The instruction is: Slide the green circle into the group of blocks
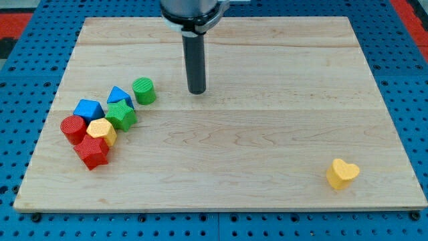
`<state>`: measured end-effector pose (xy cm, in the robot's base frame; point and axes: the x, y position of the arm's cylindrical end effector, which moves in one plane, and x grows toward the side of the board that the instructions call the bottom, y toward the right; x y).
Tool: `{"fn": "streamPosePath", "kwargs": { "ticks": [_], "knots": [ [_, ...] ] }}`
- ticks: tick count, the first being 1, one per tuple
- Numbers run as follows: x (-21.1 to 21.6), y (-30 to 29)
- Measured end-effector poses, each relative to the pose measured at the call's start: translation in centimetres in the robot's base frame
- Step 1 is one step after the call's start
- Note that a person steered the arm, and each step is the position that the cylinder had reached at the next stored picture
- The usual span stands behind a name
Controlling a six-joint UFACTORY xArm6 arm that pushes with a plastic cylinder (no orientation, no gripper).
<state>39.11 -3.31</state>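
Note:
The green circle [144, 90] stands at the upper right end of a group of blocks at the view's left. It sits close beside a blue triangle [120, 97]. Below these are a green star [121, 114], a blue block [88, 109], a red cylinder [73, 128], a yellow block [101, 130] and a red block [91, 152]. My tip [196, 90] rests on the board to the right of the green circle, apart from it by about a block's width or more.
A yellow heart [342, 173] lies alone near the view's bottom right. The wooden board [267, 134] lies on a blue perforated surface [20, 80].

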Motion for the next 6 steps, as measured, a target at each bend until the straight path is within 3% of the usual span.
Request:
{"fn": "streamPosePath", "kwargs": {
  "ticks": [2,3,4,5,6],
  "knots": [
    [1.8,-12.8],
    [1.9,-10.7],
    [-2.2,-9.6],
    [-4.2,-18.2],
    [-0.5,-17.6]
  ]
}}
